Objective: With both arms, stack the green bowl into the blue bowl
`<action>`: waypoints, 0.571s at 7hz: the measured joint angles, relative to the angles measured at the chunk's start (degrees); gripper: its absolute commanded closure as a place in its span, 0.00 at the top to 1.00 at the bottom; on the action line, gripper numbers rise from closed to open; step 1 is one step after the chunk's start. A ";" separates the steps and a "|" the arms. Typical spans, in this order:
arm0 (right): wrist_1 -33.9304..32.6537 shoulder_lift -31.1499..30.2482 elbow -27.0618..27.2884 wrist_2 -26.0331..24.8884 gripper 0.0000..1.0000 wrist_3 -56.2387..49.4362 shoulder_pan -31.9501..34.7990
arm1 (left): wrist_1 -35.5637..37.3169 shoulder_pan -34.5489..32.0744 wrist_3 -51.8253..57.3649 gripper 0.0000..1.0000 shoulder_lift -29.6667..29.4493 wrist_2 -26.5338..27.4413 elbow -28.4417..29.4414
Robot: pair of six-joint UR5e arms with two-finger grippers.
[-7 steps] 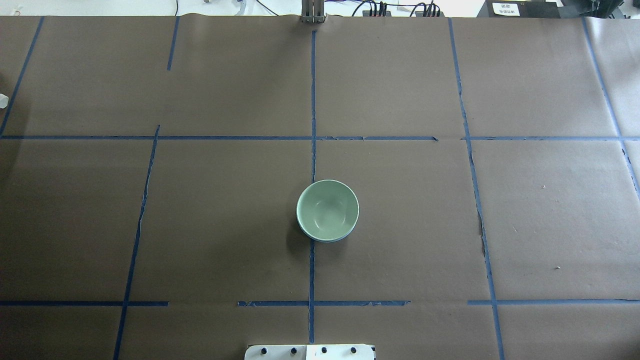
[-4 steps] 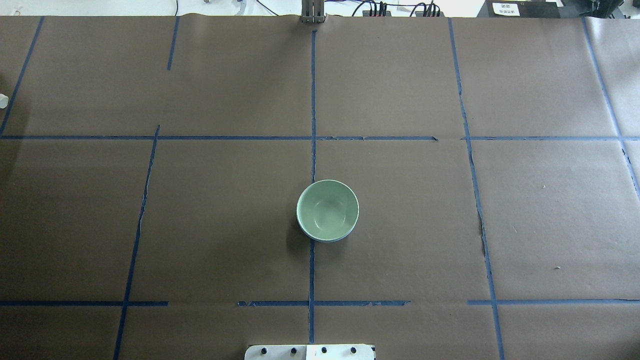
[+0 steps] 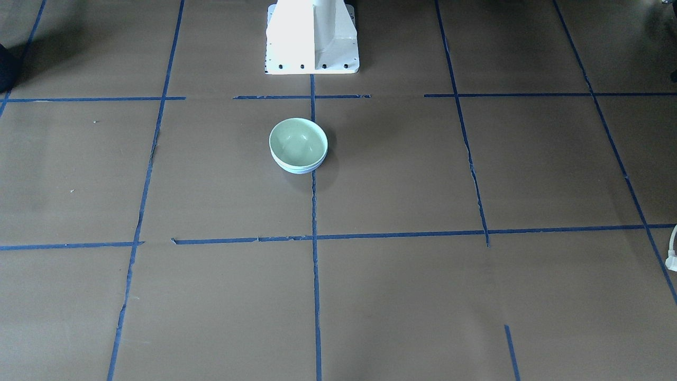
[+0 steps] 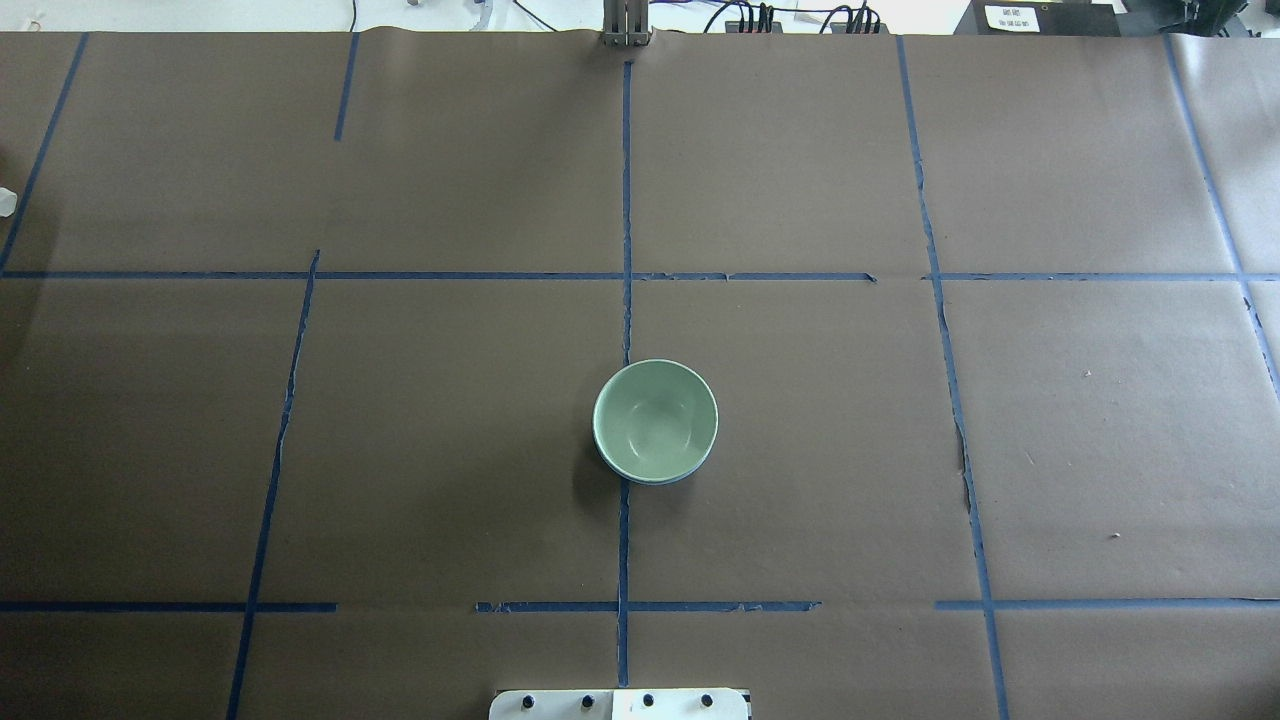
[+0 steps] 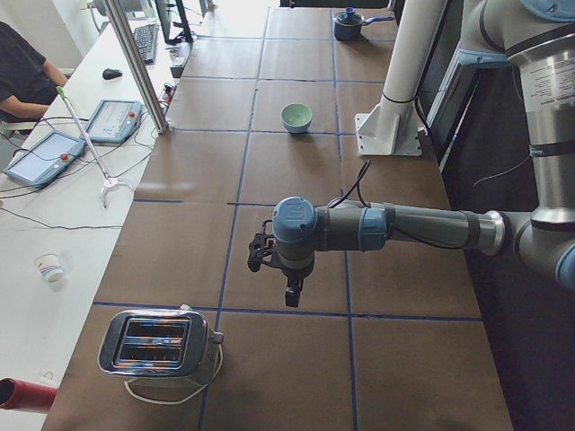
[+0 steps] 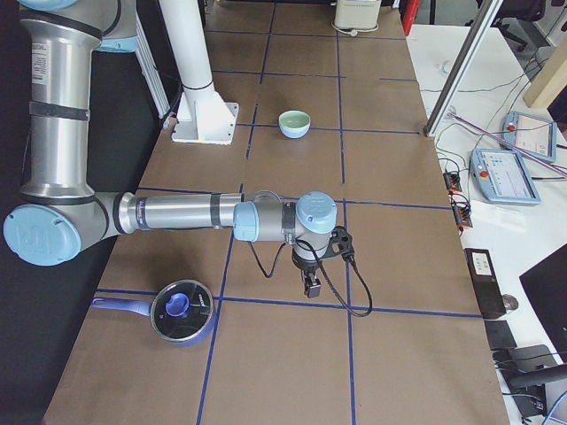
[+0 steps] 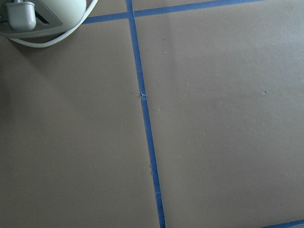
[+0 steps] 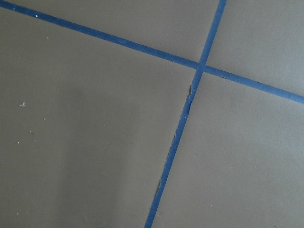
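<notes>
Brown paper table, gridded with blue tape.

- Green bowl: upright, nested inside the blue bowl, of which only a thin rim shows beneath it. The pair sits on the centre tape line, between the two grippers' fingers and well apart from both.
- Left gripper: hangs pointing down over bare table at the end of the near arm in the left-side view. Whether its fingers are spread or pressed together cannot be told.
- Right gripper: hangs pointing down beside a tape crossing. Finger state likewise cannot be told.
- White pedestal: just behind the bowls, well apart from both sets of fingers.
- Toaster: chrome, white cord, near the left fingers.
- Blue saucepan: glass-lidded, near the right fingers, on the robot's side of them.
</notes>
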 measured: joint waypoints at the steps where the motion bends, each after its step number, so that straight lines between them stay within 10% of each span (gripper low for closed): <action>1: 0.02 -0.26 0.45 0.18 1.00 -0.04 0.01 | -0.02 0.00 0.00 1.00 0.04 0.00 -0.03; 4: 0.14 -0.85 0.75 1.12 1.00 -0.11 -0.02 | 0.00 0.01 0.00 1.00 0.19 0.05 -0.03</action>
